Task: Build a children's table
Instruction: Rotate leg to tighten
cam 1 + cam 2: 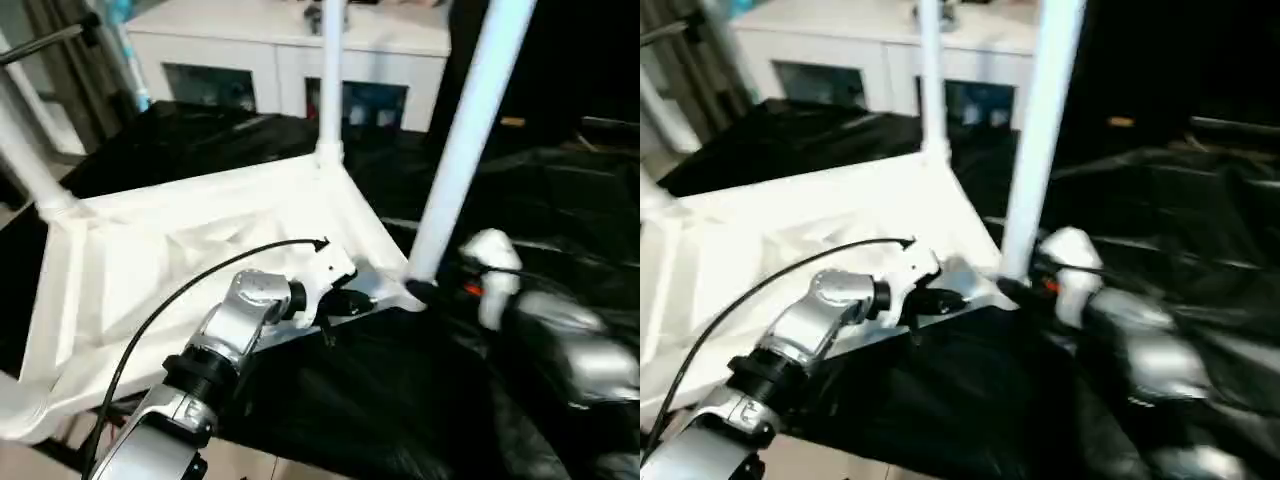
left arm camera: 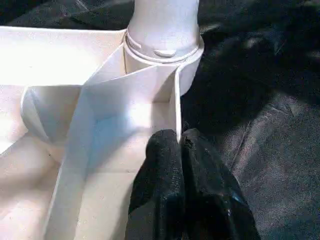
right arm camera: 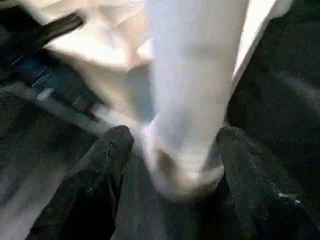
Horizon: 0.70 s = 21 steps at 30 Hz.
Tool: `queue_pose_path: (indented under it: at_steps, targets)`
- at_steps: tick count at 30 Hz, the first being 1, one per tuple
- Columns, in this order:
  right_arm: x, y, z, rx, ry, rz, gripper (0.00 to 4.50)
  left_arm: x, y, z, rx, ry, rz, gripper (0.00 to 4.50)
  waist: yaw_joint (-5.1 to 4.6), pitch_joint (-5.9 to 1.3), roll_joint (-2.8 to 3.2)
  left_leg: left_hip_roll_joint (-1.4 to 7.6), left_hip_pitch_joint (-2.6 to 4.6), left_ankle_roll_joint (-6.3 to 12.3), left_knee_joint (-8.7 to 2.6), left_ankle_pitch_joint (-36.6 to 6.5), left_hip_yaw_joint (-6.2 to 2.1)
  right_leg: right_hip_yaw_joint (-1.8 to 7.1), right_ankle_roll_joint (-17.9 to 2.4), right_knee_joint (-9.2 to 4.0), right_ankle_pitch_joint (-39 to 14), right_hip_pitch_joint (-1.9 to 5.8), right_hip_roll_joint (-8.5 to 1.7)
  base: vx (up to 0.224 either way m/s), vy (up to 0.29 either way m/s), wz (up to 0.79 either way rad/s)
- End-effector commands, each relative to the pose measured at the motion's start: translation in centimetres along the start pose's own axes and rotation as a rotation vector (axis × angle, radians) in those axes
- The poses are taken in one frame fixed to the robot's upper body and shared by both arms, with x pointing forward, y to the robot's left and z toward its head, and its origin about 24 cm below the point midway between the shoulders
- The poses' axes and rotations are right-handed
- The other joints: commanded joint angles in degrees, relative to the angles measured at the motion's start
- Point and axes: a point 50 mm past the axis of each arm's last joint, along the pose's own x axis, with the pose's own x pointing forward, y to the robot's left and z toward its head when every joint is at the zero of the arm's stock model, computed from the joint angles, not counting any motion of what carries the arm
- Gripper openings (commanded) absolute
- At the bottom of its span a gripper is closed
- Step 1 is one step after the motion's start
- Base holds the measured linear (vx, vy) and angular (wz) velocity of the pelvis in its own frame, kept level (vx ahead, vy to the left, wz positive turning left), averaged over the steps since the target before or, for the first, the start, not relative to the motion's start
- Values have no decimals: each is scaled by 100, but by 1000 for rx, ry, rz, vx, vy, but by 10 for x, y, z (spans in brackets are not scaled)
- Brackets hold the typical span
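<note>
The left end effector (image 2: 180, 142) pinched the tabletop (image 1: 180, 250) rim, seen at its wrist; the right end effector (image 3: 172, 145) straddled a leg (image 3: 192, 90), fingers spread.

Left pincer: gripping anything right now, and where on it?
The left pincer is shut on the tabletop, pinching the thin edge wall beside the near corner socket. The right pincer straddles that corner's leg, jaws apart.

Tabletop (image 1: 180, 250): white plastic, ribbed underside facing up. Legs (image 1: 465, 140): white, plain. Surface covering (image 1: 380, 400): glossy black sheet, creased. Cabinet (image 1: 290, 40): white, dark glass doors. Forearms (image 1: 235, 320): silver with black cable. Gripper fingers (image 2: 165, 185): black. Small orange mark at right wrist (image 1: 472, 290).
</note>
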Motion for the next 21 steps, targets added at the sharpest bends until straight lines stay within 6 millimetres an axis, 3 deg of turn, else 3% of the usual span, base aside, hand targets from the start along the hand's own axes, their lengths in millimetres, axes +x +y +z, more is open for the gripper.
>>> queue_pose_path:
  at_steps: [1, 3, 5, 6, 7, 9, 11, 13, 14, 16, 18, 19, 20, 21]
  targets:
    - [-3, 5, 4, -5, -10, 66, 296, -2, 0, 0, 19, -6, -5, 0, 6, -263, -112, 204, -39, 710, -316, -896, -9, 210, -1355, -370, -915, 282, -294, 0, 0, 0]
    - [-18, 15, 7, 35, 13, 170, 296, -3, -2, 0, 24, -24, 3, 0, 7, -255, -154, 207, -35, 710, -318, -935, -14, 206, -1314, -383, -1047, 293, -287, 0, 0, 0]
    - [-21, 21, 6, 63, 26, 230, 296, -3, -2, 1, 30, -31, 10, 0, 20, -259, -132, 211, -50, 779, -308, -789, -23, 208, -1301, -362, -959, 293, -289, 0, 0, 0]
    - [-21, 28, 5, 71, 34, 265, 296, -4, -1, 4, 20, -55, 25, 0, 7, -263, -213, 208, -52, 805, -297, -759, -10, 207, -1291, -365, -945, 291, -287, 0, 0, 0]
    - [-18, 31, 4, 66, 37, 273, 296, -5, -1, 7, 4, -75, 30, 0, 13, -257, -177, 216, -60, 797, -297, -689, -19, 209, -1302, -346, -942, 282, -301, 0, 0, 0]
    - [-8, 35, 4, 41, 24, 263, 301, -10, -1, 12, -11, -101, 25, 44, 5, -258, -212, 213, -56, 756, -295, -671, -13, 203, -1280, -355, -1101, 264, -311, 0, 0, 0]
    - [2, 38, 5, 34, 3, 251, 301, -16, -3, 15, -11, -103, 16, 58, 7, -268, -184, 215, -60, 672, -294, -601, -14, 206, -1324, -332, -1110, 248, -321, 0, 0, 0]
    - [11, 42, 6, 27, -14, 254, 301, -22, -4, 17, -10, -106, 12, 78, 13, -304, -170, 242, -43, 651, -270, -352, -22, 215, -1443, -255, -645, 237, -302, 0, 0, 0]
    - [19, 47, 8, 27, -26, 265, 301, -32, -6, 20, -12, -105, 14, 90, 35, -337, -188, 230, -57, 805, -211, 100, -24, 217, -1587, -142, 148, 228, -270, 0, 0, 0]
    - [29, 51, 11, 25, -45, 265, 301, -49, -10, 21, -19, -91, 2, 98, 24, -310, -209, 213, -95, 937, -188, 262, -7, 213, -1668, -97, 447, 217, -267, 0, 0, 0]
    - [41, 54, 15, 18, -73, 256, 301, -71, -15, 20, -28, -58, -15, 115, 26, -304, -194, 212, -86, 919, -199, 139, -4, 205, -1662, -107, 200, 214, -284, 0, 0, 0]
    - [41, 54, 15, 18, -73, 256, 301, -71, -15, 20, -28, -58, -15, 115, -4, -272, -160, 210, -89, 849, -221, 0, -1, 204, -1629, -136, -109, 193, -265, 0, 0, 0]
    - [51, 53, 17, 20, -90, 212, 301, -90, -21, 20, -47, -49, -29, 124, -3, -243, -181, 224, -45, 680, -235, -291, 20, 213, -1606, -168, -462, 165, -257, 0, 0, 0]
    - [56, 54, 18, 23, -103, 204, 301, -101, -26, 19, -57, -44, -38, 133, 12, -228, -149, 224, -39, 518, -266, -452, 19, 219, -1576, -184, -685, 154, -249, 0, 0, 0]
